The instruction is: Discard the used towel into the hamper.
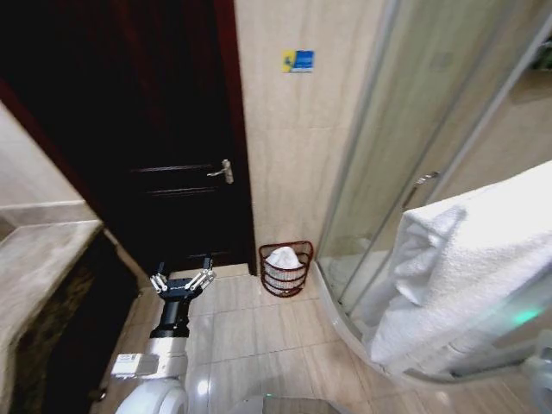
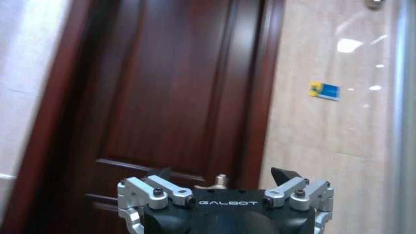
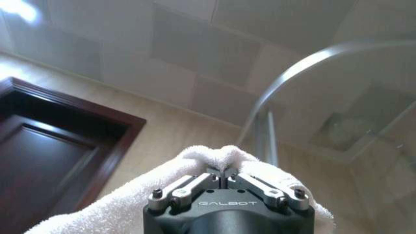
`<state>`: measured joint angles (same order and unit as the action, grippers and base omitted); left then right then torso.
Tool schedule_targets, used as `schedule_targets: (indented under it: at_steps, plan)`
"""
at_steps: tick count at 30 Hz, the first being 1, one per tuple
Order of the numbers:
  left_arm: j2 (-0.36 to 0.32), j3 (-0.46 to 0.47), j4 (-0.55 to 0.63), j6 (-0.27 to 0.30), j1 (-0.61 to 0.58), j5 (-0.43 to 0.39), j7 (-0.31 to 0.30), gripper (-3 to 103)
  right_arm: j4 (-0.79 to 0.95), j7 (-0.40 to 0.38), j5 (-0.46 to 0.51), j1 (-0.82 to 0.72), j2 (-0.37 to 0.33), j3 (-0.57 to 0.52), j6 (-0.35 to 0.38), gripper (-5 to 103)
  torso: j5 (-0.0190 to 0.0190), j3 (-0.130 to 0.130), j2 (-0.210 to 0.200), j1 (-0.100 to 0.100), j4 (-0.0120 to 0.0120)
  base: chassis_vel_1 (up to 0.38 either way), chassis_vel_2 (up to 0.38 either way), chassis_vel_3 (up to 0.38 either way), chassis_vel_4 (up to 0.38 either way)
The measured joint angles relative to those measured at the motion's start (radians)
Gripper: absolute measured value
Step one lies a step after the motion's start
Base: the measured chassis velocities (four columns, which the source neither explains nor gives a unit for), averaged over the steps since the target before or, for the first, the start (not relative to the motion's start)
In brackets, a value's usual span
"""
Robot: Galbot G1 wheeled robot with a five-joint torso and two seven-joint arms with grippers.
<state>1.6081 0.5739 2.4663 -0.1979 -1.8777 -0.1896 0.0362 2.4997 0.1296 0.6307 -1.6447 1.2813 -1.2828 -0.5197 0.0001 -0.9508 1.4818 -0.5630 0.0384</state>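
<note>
The hamper (image 1: 285,269) is a small dark reddish-brown woven basket standing on the floor against the wall, between the door and the shower cabin, with something white inside it. A thick white towel (image 1: 466,267) hangs large and close at the right of the head view, well above the floor and to the right of the hamper. In the right wrist view my right gripper (image 3: 223,178) is shut on a fold of the towel (image 3: 130,204). My left gripper (image 1: 181,283) is held low at the left, open and holding nothing, pointing at the door (image 2: 169,97); its jaws (image 2: 224,174) stand spread.
A dark wooden door (image 1: 147,129) with a metal handle (image 1: 223,171) is at the left. The curved glass shower cabin (image 1: 405,147) fills the right side. A stone counter (image 1: 39,267) runs along the far left. Beige floor tiles (image 1: 259,336) lie between me and the hamper.
</note>
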Motion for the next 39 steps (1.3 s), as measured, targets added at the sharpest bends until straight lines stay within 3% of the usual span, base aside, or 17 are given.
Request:
schedule_targets:
  at_steps: [29,39]
  plan:
    - [0.000,0.000,0.000,0.000,0.000,0.000,0.000,100,-0.012,0.012,-0.002,-0.003,0.010,0.012,-0.026,2,-0.0001,0.000,0.001,0.000,-0.0001,0.029,0.030,0.031,0.026]
    - [0.000,0.000,0.000,0.000,0.000,0.000,0.000,100,-0.026,0.123,0.080,-0.008,0.015,-0.027,-0.055,2,-0.0002,-0.013,0.026,-0.012,0.0000,0.000,0.000,0.000,0.000]
